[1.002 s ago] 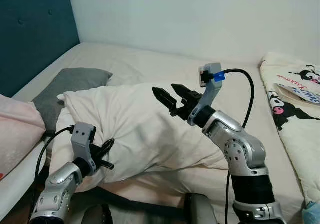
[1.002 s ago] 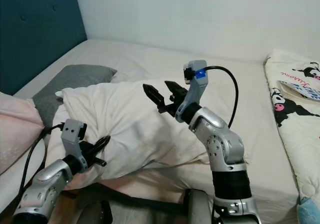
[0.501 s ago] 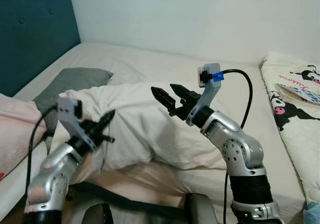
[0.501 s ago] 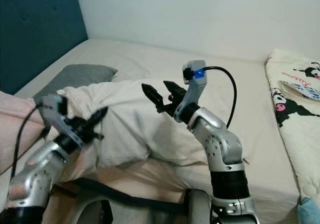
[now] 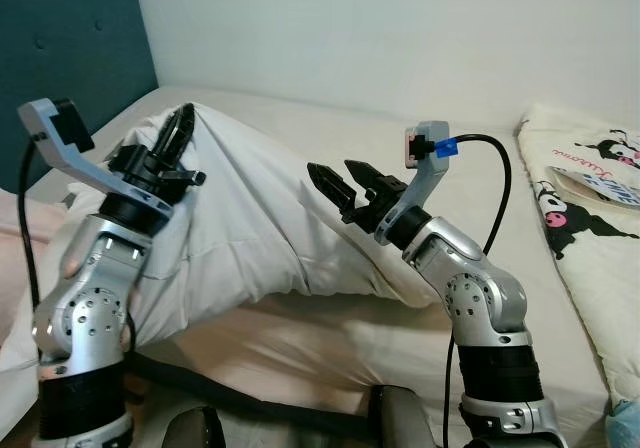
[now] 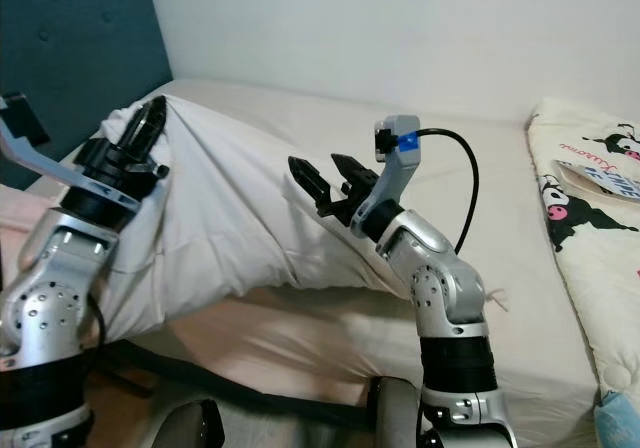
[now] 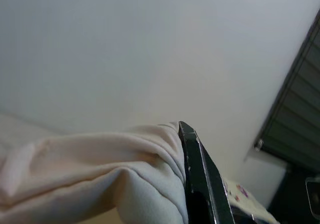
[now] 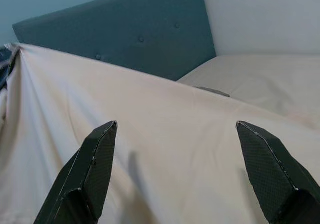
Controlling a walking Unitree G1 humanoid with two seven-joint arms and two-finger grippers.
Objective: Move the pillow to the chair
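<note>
Left claw (image 5: 178, 133), upper left, is pinching the big cream fabric pillow (image 5: 260, 218); you're holding the wide-open, empty right claw (image 5: 343, 185) over its right part.

the pillow (image 5: 260, 218) is plain cream-white, with soft grey shadow in its folds. the bed (image 5: 330, 338) sheet is a warmer cream. the headboard (image 5: 70, 38) is deep teal with tufted buttons; the wall (image 5: 400, 28) is pale grey-white. both arms are silver with black fingers (image 8: 90, 174); the right wrist camera (image 5: 428, 146) is grey with a blue tab and a black cable. the blanket (image 5: 585, 198) is cream, printed with black-and-white cartoon figures and red script.
</note>
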